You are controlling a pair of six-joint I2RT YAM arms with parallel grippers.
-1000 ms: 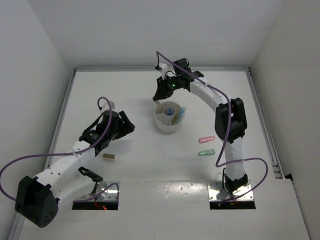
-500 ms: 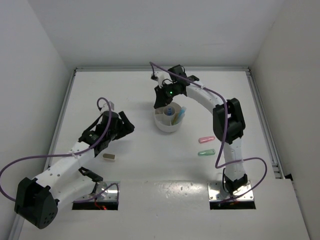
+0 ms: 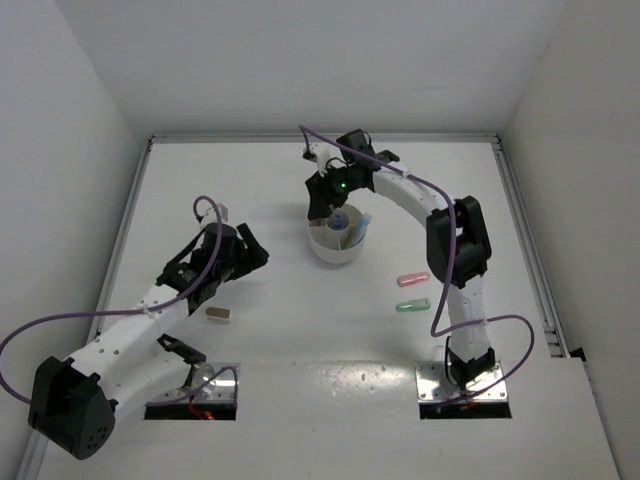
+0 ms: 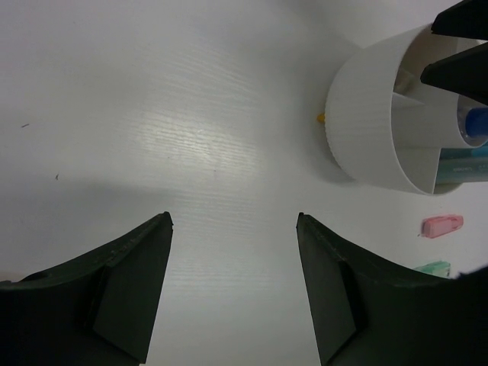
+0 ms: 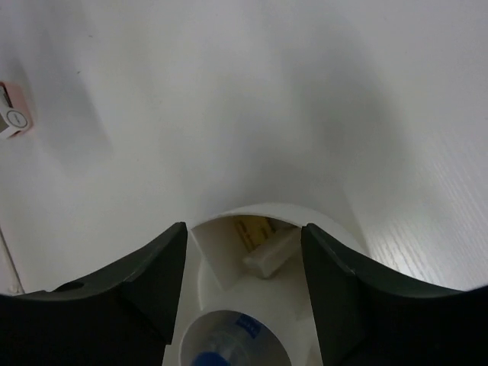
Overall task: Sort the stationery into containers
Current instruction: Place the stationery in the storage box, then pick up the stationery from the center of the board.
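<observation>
Sitting near mid-table: one round white bowl (image 3: 335, 256), divided by inner walls, with a blue-tipped item (image 3: 341, 220) and a light blue marker (image 3: 362, 218) inside.

- Right gripper (image 3: 322, 206): poised over the bowl's far-left rim, jaws spread, nothing between them. Its arm rises from the base, then arches far and leftward.
- Pink marker (image 3: 412, 279), green marker (image 3: 411, 306): lying on the table right of the bowl, near each other.
- Left gripper (image 3: 254, 252): left of the bowl and apart from it, jaws spread and empty, on a low arm stretched forward.
- Tan eraser (image 3: 217, 313): on the table beside the left arm.

Only the right wrist view shows a pale eraser (image 5: 268, 255) in a far compartment. Only the left wrist view shows a yellow speck (image 4: 321, 117) at the bowl's outer wall.
</observation>
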